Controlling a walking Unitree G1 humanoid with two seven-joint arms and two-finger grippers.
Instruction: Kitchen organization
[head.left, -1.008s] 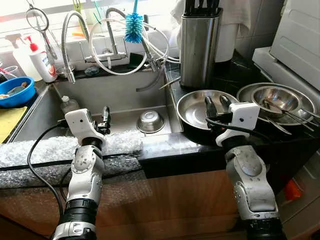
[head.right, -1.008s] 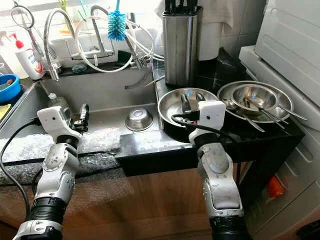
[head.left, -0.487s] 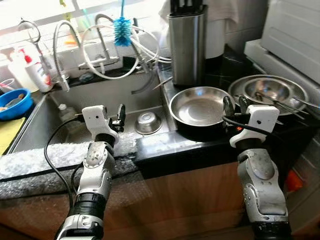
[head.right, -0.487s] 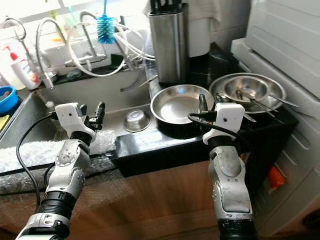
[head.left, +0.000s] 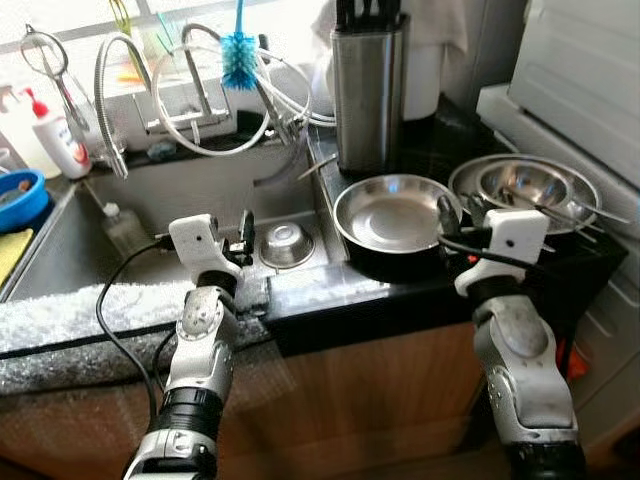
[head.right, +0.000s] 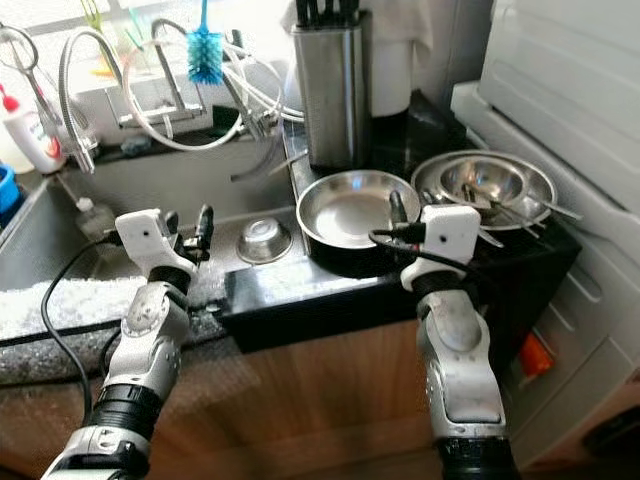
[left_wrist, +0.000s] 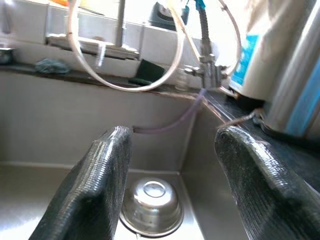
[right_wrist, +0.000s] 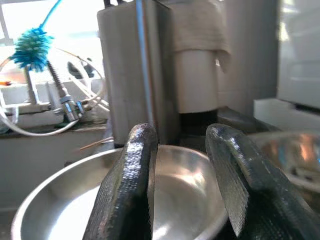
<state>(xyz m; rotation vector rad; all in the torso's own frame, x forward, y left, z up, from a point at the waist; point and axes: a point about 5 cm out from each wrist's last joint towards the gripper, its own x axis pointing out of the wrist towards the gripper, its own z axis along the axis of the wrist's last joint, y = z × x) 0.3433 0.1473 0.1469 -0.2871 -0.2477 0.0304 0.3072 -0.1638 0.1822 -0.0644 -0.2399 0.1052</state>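
Note:
A wide steel pan (head.left: 395, 212) sits on the black counter just right of the sink (head.left: 150, 200). A small steel bowl (head.left: 287, 245) lies upside down on the sink floor. My left gripper (head.left: 238, 232) hovers open over the sink's front edge, just left of that bowl. In the left wrist view the small bowl (left_wrist: 152, 207) lies ahead between the spread fingers (left_wrist: 100, 185). My right gripper (head.left: 460, 210) is open at the pan's right rim. The right wrist view looks across the pan (right_wrist: 185, 200) toward the knife block (right_wrist: 137, 70).
Stacked steel bowls with utensils (head.left: 527, 185) stand at the counter's right end. A steel knife block (head.left: 367, 90) stands behind the pan. Taps, hoses and a blue brush (head.left: 238, 55) hang over the sink. Bubble wrap (head.left: 90, 305) covers the front ledge; a small bottle (head.left: 120, 228) lies in the sink.
The view has shifted. My left gripper has moved right, closer to the small bowl. My right gripper has moved from over the pan toward its right rim.

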